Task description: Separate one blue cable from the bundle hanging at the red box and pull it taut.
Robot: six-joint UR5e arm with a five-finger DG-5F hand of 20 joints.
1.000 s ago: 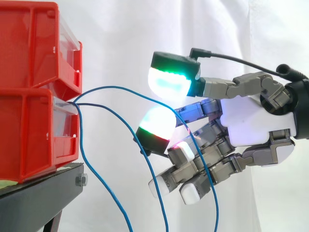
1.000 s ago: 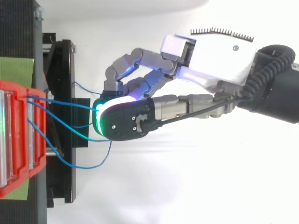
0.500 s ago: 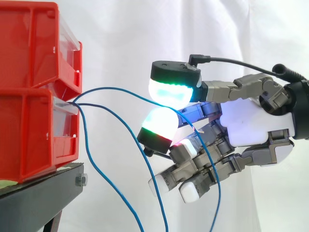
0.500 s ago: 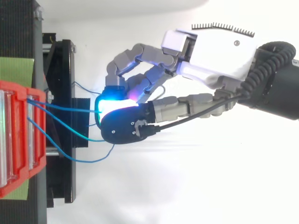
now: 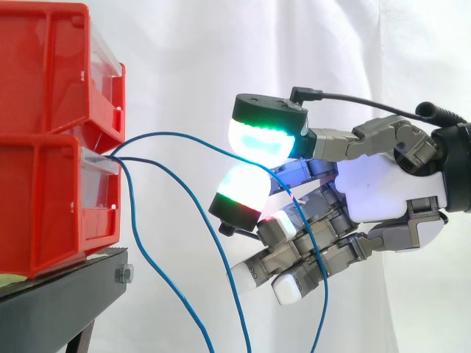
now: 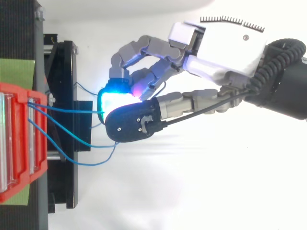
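The hand [image 5: 383,191] is closed in a pinch. Its two glowing pads [image 5: 261,140] meet on one blue cable [image 5: 171,134], which arches from the lower red box [image 5: 44,198] to the pads and then drops past the palm. The pinch isolates that strand from the other cables [image 5: 169,287] (hanging slack below), ready for pulling. A second ago the pads stood apart; they now touch. The cable is not yet taut.

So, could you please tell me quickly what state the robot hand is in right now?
The robot hand is closed: two glowing pads pinch one blue cable that runs from the red box.
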